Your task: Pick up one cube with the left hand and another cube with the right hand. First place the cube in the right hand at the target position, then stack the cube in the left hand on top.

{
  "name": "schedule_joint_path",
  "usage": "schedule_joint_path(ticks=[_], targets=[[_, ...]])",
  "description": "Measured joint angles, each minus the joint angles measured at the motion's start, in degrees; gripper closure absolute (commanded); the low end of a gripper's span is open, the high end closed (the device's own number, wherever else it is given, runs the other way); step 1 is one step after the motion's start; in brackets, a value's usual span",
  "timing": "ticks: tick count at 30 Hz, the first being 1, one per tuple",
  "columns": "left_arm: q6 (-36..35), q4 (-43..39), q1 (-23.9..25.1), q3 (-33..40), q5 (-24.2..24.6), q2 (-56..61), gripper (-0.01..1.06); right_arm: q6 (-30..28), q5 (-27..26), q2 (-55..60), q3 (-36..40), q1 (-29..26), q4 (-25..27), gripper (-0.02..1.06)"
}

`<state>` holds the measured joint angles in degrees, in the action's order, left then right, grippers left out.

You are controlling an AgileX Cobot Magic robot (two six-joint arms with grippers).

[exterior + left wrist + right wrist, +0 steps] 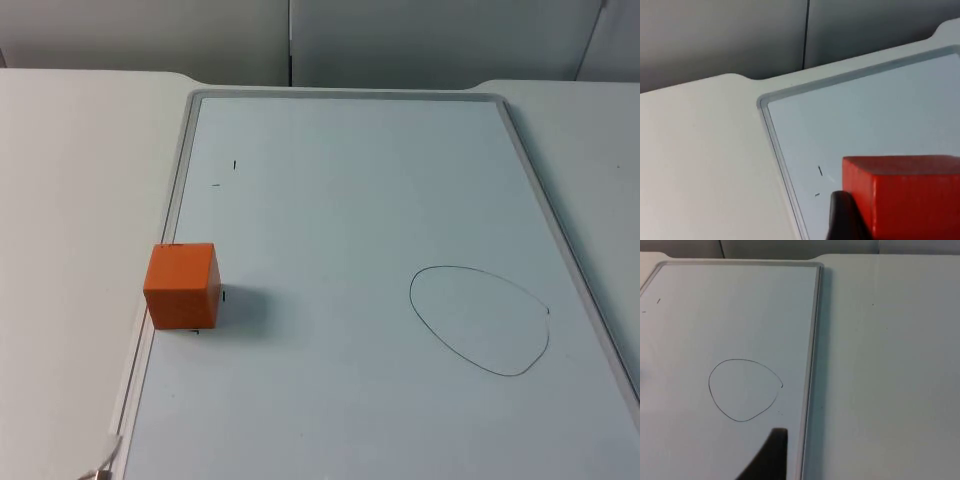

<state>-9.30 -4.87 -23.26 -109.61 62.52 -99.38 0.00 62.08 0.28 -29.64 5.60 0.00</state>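
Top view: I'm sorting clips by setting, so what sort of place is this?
Probably a lab or test bench: a framed whiteboard lies flat on a white table against a grey partition wall, with a hand-drawn outline as a target and one orange cube.

A: What shows of the left arm?
B: One matte black, rounded fingertip of the left gripper [845, 217].
A: And the right arm?
B: A matte black, tapering fingertip of the right gripper [769, 456], plain and unmarked.
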Motion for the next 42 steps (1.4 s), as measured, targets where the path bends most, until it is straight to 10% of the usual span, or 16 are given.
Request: schedule_joint_path(ticks=[17,29,42], targets=[[-5.75,-3.21,0.00,62.72,-13.34,46.10,0.83,-2.32,0.00,0.00,0.00,0.00,2.39,0.00],[-12.07,-5.72,0.00,72.32,-9.13,62.81,0.83,-19.38,-0.15,5.88,-1.40,0.00,18.22,0.02],[-12.54,-6.26,0.00,72.32,-9.35,62.90,0.83,-45.76,-5.74,45.43,-19.27,0.00,37.76,0.07]])
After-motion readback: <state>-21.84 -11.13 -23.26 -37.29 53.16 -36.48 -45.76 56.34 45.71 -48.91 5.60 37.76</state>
